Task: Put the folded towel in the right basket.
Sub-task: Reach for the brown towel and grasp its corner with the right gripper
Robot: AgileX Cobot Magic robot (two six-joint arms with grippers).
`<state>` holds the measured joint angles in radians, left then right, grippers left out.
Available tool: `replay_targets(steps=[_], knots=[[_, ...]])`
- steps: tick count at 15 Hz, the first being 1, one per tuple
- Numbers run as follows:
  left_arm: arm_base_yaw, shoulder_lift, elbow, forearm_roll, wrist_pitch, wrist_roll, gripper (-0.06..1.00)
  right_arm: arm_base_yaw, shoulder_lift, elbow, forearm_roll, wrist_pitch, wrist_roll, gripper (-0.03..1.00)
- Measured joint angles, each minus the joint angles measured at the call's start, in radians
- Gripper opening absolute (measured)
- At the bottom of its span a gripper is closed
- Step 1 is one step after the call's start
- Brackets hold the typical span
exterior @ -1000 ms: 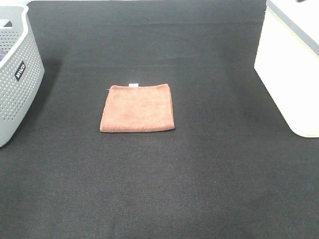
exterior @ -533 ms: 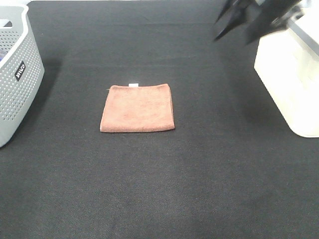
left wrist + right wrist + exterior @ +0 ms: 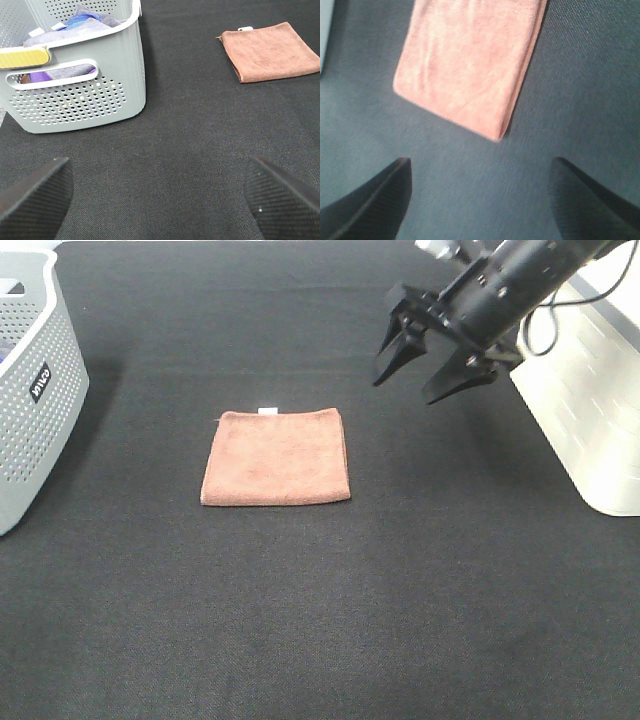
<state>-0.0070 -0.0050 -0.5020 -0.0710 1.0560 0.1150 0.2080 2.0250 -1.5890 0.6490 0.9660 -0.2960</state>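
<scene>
A folded brown towel (image 3: 276,457) lies flat on the black table, left of centre; it also shows in the left wrist view (image 3: 270,51) and in the right wrist view (image 3: 470,62). My right gripper (image 3: 412,375) is open and empty, in the air to the right of and behind the towel. The white right basket (image 3: 585,390) stands at the right edge. My left gripper (image 3: 160,192) is open and empty, out of the overhead view, near the grey basket.
A grey perforated basket (image 3: 30,390) holding cloths stands at the left edge; it also shows in the left wrist view (image 3: 75,80). A black cable (image 3: 545,325) hangs from the right arm in front of the white basket.
The right arm has come into view from the top right and moved down and left toward the towel. The towel has not moved.
</scene>
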Motion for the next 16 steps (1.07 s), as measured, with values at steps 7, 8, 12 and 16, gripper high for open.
replay_targets(steps=[7,8,12,16], knots=[[0.000,0.000,0.000,0.000,0.000,0.000,0.88,0.034,0.282,-0.217,0.050,0.010,-0.024,0.70],[0.000,0.000,0.000,0.000,0.000,0.000,0.88,0.036,0.311,-0.237,0.056,0.020,-0.026,0.70],[0.000,0.000,0.000,0.000,0.000,0.000,0.88,0.036,0.382,-0.276,0.065,0.026,-0.030,0.70],[0.000,0.000,0.000,0.000,0.000,0.000,0.88,0.036,0.432,-0.296,0.125,0.033,-0.089,0.70]])
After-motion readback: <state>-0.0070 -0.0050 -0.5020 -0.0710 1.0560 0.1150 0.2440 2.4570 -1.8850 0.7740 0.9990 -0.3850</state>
